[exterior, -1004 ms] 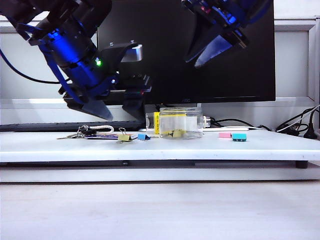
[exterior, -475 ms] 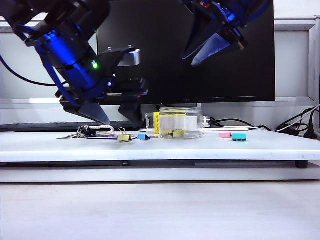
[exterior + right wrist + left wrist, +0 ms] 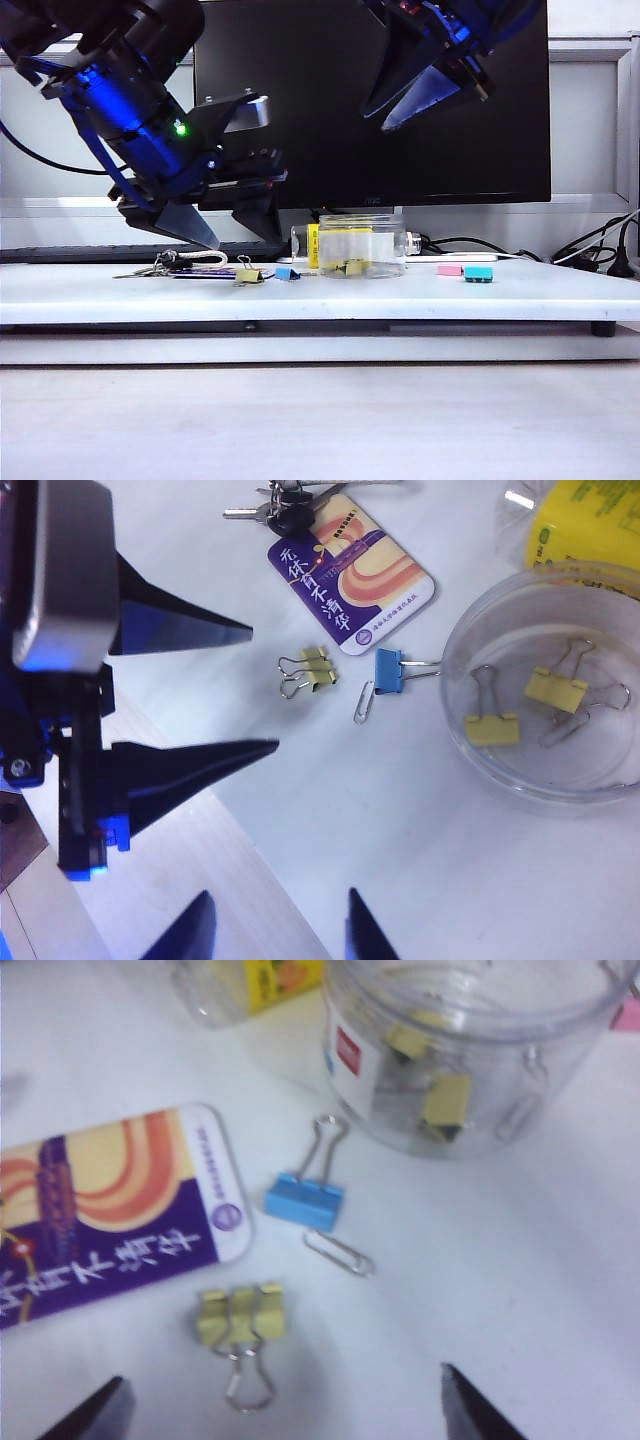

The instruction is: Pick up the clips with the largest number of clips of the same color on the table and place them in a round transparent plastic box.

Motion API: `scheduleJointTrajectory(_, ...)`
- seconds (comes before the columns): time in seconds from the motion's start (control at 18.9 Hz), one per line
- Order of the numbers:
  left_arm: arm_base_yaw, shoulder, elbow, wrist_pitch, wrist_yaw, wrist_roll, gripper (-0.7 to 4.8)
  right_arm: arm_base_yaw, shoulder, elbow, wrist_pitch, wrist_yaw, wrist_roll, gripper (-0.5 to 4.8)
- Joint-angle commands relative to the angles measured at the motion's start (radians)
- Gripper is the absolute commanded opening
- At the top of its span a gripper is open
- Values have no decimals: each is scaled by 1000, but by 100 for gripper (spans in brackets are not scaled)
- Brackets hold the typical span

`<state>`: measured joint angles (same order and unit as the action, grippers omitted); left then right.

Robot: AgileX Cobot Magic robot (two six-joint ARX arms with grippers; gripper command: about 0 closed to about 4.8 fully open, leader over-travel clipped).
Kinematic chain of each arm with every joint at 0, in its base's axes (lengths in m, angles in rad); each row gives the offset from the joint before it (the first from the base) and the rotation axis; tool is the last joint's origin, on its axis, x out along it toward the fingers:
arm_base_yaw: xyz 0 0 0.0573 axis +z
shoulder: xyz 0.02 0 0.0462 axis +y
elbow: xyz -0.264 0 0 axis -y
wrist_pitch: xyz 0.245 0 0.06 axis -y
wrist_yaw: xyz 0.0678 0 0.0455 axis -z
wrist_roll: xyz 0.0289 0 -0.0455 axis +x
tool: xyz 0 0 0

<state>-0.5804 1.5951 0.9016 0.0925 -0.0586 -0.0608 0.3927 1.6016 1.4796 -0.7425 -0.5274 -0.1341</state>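
The left tool (image 3: 235,235) hangs spread wide and empty just above one yellow clip (image 3: 240,1318) lying on the table (image 3: 400,295). Two more clips (image 3: 520,710) lie inside the round transparent plastic box (image 3: 360,245). High above it, the right tool (image 3: 388,112) stands partly open, holding nothing.

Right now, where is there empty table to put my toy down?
The table is bare along its front edge and between the round transparent plastic box and pink clip. It's crowded around the keys, card, yellow clip and blue clip.
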Motion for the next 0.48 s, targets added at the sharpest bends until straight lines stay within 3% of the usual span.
scheduleJointTrajectory(0.05,5,17,5,21,18,0,408,1,-8,4,6,-10,8,169)
scheduleJointTrajectory(0.48,4,56,5,57,22,-2,403,1,-8,4,-6,-14,11,169)
